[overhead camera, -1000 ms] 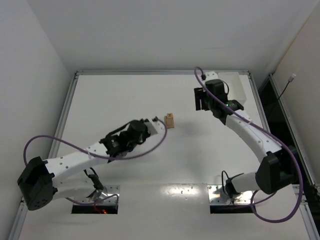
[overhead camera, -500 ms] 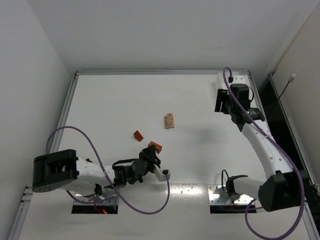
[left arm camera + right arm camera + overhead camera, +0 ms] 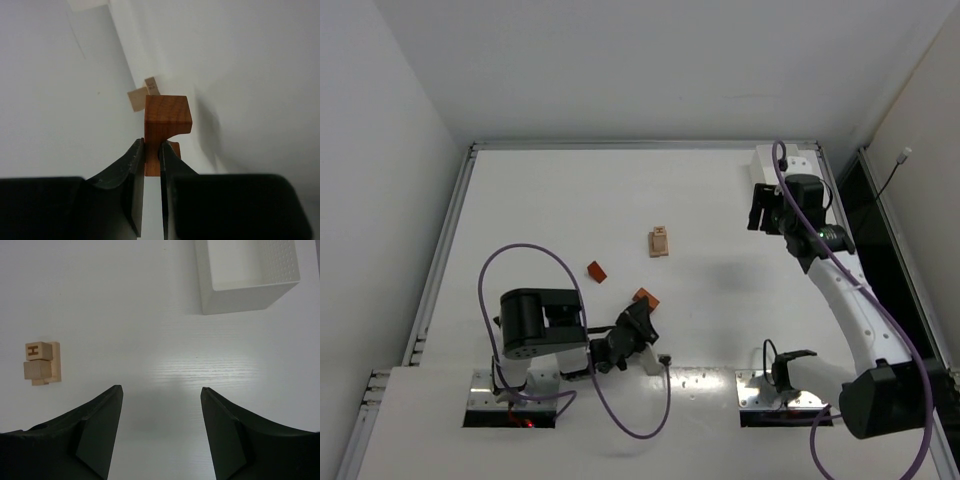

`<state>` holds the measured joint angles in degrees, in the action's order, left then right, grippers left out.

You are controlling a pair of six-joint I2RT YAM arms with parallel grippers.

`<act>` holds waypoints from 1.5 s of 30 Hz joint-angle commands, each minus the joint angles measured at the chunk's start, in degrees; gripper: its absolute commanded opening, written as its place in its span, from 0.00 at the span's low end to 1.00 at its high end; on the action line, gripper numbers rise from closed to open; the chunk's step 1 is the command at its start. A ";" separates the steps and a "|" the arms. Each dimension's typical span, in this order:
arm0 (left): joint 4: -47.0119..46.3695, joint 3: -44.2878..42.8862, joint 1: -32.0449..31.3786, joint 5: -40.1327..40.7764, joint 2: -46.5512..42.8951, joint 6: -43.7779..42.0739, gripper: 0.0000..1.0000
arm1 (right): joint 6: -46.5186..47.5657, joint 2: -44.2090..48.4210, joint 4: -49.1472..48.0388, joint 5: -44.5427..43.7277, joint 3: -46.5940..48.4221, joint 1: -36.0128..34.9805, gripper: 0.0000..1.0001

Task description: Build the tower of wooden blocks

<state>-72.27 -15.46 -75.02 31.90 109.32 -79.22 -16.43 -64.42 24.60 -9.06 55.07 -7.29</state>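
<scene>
My left gripper [image 3: 640, 318] is near the table's front edge, shut on a reddish-brown arch block [image 3: 645, 297]. In the left wrist view the fingers [image 3: 135, 165] pinch the thin middle of the arch block [image 3: 166, 116]. The wood block tower [image 3: 660, 241] is a pale plank with two pale cubes on it, at mid-table. It shows far off in the left wrist view [image 3: 145, 93] and at the left of the right wrist view [image 3: 42, 363]. A reddish-brown wedge [image 3: 596, 270] lies loose on the table. My right gripper [image 3: 763, 208] is open and empty above bare table [image 3: 161, 390].
A white rectangular bin [image 3: 247, 275] stands at the far right corner, just behind my right gripper, and is partly hidden by the arm in the top view [image 3: 798, 160]. A purple cable [image 3: 520, 262] loops over the table beside my left arm.
My left arm has pulled back from the tower and folded in at its base, its gripper now on the arch block. My right arm swung right towards the bin, then held still.
</scene>
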 commanded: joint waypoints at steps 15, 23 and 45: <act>-13.35 -12.39 1.64 0.35 -0.42 7.58 0.04 | -1.59 -0.61 -2.36 3.96 -0.58 0.17 0.61; -12.03 -15.47 2.16 1.58 2.03 10.66 0.05 | -1.59 -2.20 -2.36 3.96 0.57 0.17 0.61; -10.87 -20.22 3.74 1.06 11.27 14.45 0.10 | -1.59 -6.15 -2.90 4.49 2.76 0.17 0.59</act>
<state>-73.84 -34.37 -72.16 33.89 119.61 -66.72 -17.15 -70.43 23.53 -5.30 55.33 -7.27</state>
